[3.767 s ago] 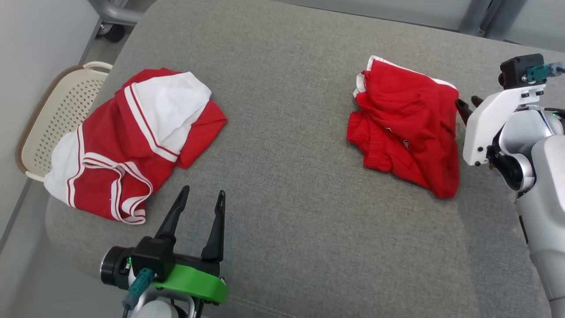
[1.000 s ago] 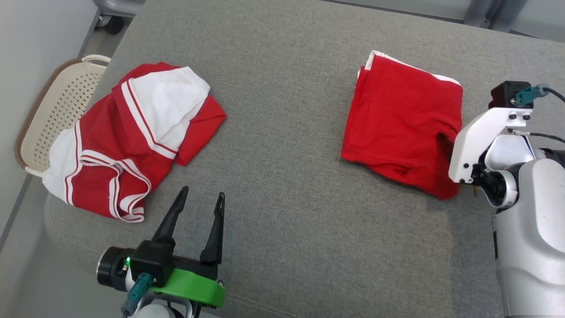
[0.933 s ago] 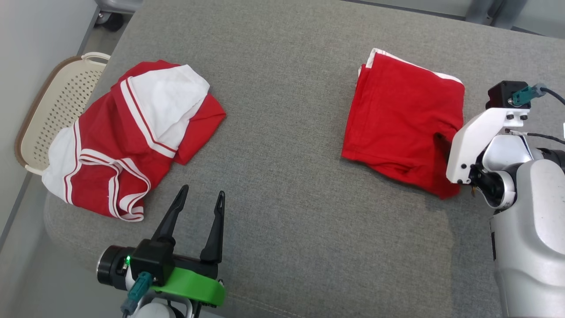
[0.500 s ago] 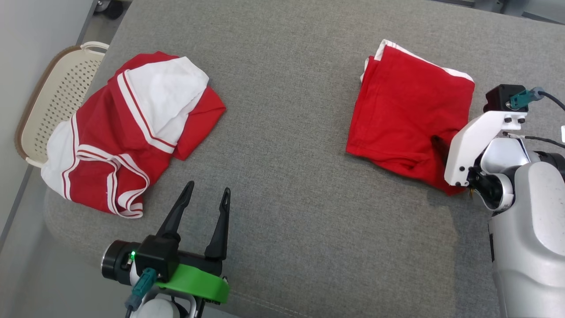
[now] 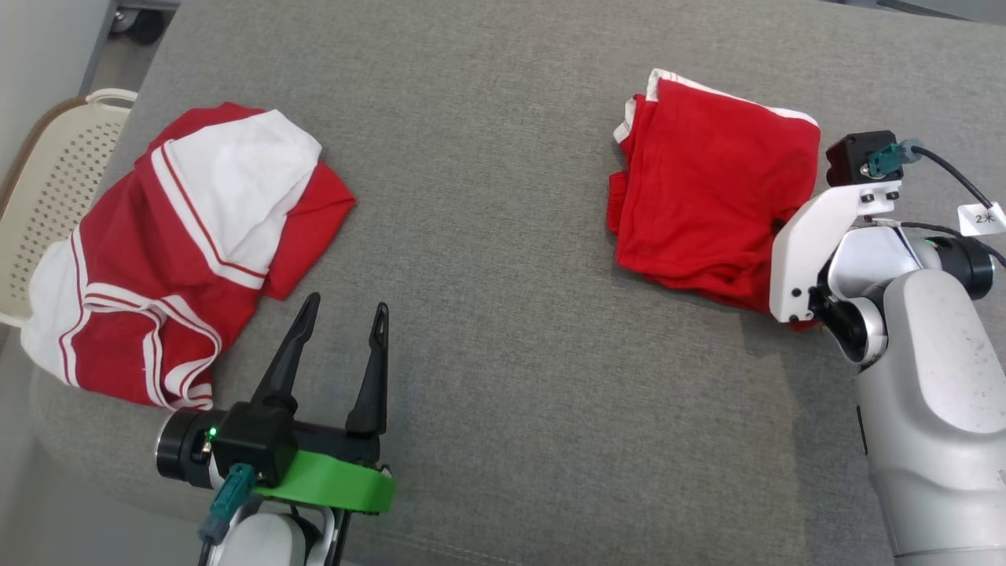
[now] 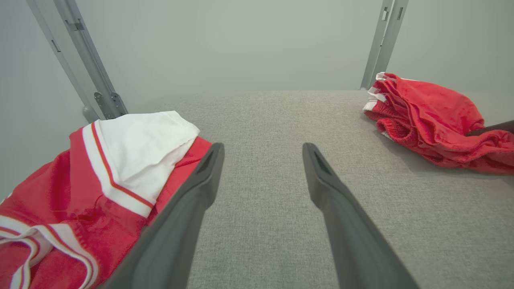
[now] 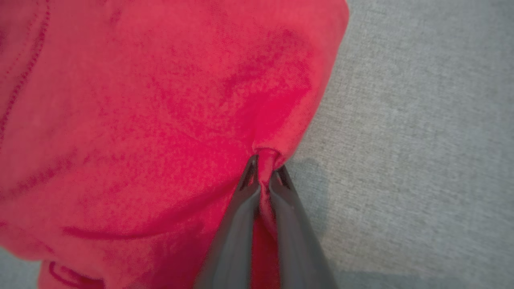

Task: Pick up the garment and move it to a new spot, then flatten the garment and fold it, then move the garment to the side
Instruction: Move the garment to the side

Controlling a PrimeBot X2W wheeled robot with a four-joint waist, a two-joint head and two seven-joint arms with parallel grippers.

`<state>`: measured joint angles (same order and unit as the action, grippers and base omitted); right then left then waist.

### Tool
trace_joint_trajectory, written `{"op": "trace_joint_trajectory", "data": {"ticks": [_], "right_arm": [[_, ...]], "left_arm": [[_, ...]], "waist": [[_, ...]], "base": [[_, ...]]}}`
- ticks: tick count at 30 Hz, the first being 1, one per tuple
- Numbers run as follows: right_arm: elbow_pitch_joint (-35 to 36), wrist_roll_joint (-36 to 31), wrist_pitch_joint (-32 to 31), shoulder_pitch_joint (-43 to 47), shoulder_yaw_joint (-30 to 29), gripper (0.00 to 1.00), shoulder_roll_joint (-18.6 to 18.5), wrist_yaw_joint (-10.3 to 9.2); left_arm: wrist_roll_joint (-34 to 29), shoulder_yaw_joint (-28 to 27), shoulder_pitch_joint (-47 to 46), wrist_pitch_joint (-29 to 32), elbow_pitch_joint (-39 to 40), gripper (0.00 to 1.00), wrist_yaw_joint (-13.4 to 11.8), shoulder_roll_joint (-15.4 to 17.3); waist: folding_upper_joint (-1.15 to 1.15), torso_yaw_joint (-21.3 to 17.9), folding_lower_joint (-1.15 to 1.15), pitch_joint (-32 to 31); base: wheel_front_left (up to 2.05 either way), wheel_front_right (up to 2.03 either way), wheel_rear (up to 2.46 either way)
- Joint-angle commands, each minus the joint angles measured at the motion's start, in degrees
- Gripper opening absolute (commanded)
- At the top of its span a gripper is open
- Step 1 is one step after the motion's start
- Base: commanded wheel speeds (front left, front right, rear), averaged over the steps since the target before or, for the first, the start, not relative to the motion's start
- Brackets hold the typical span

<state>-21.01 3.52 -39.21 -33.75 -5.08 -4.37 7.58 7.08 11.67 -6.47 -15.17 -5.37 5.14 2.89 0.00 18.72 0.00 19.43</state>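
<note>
**Grey padded surface: right gripper pinching the folded red garment**

Grey woven upholstery (image 5: 503, 259) covers the whole work surface. A pale perforated basket (image 5: 39, 189) sits off its left edge.

Layout: the folded red garment (image 5: 707, 189) lies on the robot's right side of the surface, with white trim showing along its far edge. A red-and-white garment (image 5: 173, 244) lies rumpled on the left side, well apart from it.

Right gripper (image 7: 263, 166): the fingers are clamped together on a small tuck of red cloth at the garment's edge, near a rounded corner. The cloth bunches into a ridge between the tips. From the wrist view, the bulk of the garment spreads ahead and to the left of the tips, with bare upholstery to their right.

Left gripper (image 5: 346, 305): the jaws are spread wide and hold nothing. It hovers over bare upholstery just beside the red-and-white garment.

Handling (judgement):
- The garment looks like a light, soft knit with no stiffness.
- The layers will likely slide over one another, so the fold may open if it is lifted from this single point.
- I cannot tell whether the pinch catches every layer.
- A safer hold would go through all the layers at a folded edge.
- The rough weave will probably drag on the cloth, so a low, slow slide to the side seems the gentlest option.
</note>
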Motion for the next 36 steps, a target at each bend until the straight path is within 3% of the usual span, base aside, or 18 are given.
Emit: {"op": "trace_joint_trajectory", "data": {"ticks": [1, 10, 21, 29, 36], "right_arm": [[-0.33, 0.12, 0.07, 0.54, 0.87, 0.00, -1.89, -0.16], [1.44, 2.21, -2.49, -0.53, 8.82, 0.00, -10.22, -0.15], [3.04, 8.45, -1.27, -4.58, 22.76, 0.00, -28.24, -0.14], [-2.86, 6.65, 6.21, -8.61, 27.54, 0.00, -40.09, -0.14], [-9.42, 5.67, 11.08, -10.42, 28.86, 0.00, -45.26, -0.15]], "left_arm": [[0.07, -0.29, -1.04, -0.01, 0.80, 1.00, -0.16, 0.03], [-0.81, -1.13, -2.12, -0.01, 3.85, 1.00, -0.74, 0.06], [-2.59, -2.19, -5.45, -0.01, 6.63, 1.00, 0.01, 1.01], [-1.48, -1.46, -7.11, -0.01, 8.18, 1.00, 0.85, 0.78], [-1.65, -1.13, -6.68, -0.01, 9.65, 1.00, 1.16, 0.64]], "waist": [[0.00, -3.07, 0.00, -0.62], [0.00, -10.97, 0.00, -0.89], [0.00, -20.25, 0.00, 3.82], [0.00, -20.10, 0.00, 6.75], [0.00, -17.61, 0.00, 8.51]], "base": [[0.00, 0.00, 0.00], [0.00, 0.00, 0.00], [0.00, 0.00, 0.00], [0.00, 0.00, 0.00], [0.00, 0.00, 0.00]]}}
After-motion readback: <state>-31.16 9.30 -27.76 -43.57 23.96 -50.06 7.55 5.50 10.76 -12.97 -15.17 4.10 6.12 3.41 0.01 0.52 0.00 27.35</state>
